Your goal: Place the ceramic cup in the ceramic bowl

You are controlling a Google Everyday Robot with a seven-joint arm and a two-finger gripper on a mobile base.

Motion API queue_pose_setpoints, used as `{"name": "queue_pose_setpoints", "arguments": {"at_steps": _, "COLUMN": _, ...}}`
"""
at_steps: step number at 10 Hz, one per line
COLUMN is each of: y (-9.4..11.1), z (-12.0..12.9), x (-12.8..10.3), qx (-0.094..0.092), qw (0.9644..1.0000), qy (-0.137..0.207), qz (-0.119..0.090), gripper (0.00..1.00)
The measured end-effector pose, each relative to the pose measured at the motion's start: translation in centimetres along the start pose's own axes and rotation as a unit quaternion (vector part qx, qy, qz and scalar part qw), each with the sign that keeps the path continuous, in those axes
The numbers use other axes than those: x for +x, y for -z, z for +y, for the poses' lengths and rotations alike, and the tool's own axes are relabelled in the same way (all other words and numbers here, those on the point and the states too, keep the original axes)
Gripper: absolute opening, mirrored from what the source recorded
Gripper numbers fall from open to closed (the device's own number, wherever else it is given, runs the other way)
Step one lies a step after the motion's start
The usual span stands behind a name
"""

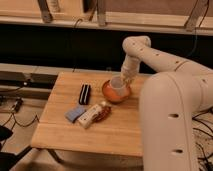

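1. Gripper position. I read the gripper (125, 80) at the far right part of the table (116, 136), at the end of the arm that reaches in from the right and points down. It sits at the right, rear side of the ceramic cup (117, 85), touching it or just beside it. I cannot tell whether the gripper is clamped on the cup or parted from it.

2. Task item. The cup stands upright, rim up, with its long axis vertical. It lies inside the outline of the ceramic bowl (107, 93), toward the bowl's rear right. The orange-red rim shows to the left of the cup and in front of it. I cannot tell whether the cup base rests on the bowl floor or hangs just above it.

3. Governing relation. The cup lies directly below and slightly left of the gripper, and the bowl lies directly below the cup. In my judgement the coming move is purely vertical, with no sideways correction: lower if not seated, release, then lift straight up.

4. Nearby items. A black object (85, 93), a blue pad (75, 113) and a brown-and-white packet (93, 115) lie left of the bowl, apart from the cup.
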Motion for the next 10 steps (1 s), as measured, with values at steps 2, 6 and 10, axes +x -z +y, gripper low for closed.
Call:
{"name": "queue_pose_setpoints", "arguments": {"at_steps": 2, "y": -1.4, "z": 0.5, "x": -2.1, "qx": -0.022, "qw": 0.9997, "qy": 0.009, "qz": 0.004, "gripper": 0.00}}
{"name": "queue_pose_setpoints", "arguments": {"at_steps": 6, "y": -3.0, "z": 1.0, "x": -3.3, "qx": -0.048, "qw": 0.9987, "qy": 0.016, "qz": 0.010, "gripper": 0.04}}
{"name": "queue_pose_setpoints", "arguments": {"at_steps": 10, "y": -3.0, "z": 1.0, "x": -3.3, "qx": -0.048, "qw": 0.9987, "qy": 0.016, "qz": 0.010, "gripper": 0.04}}
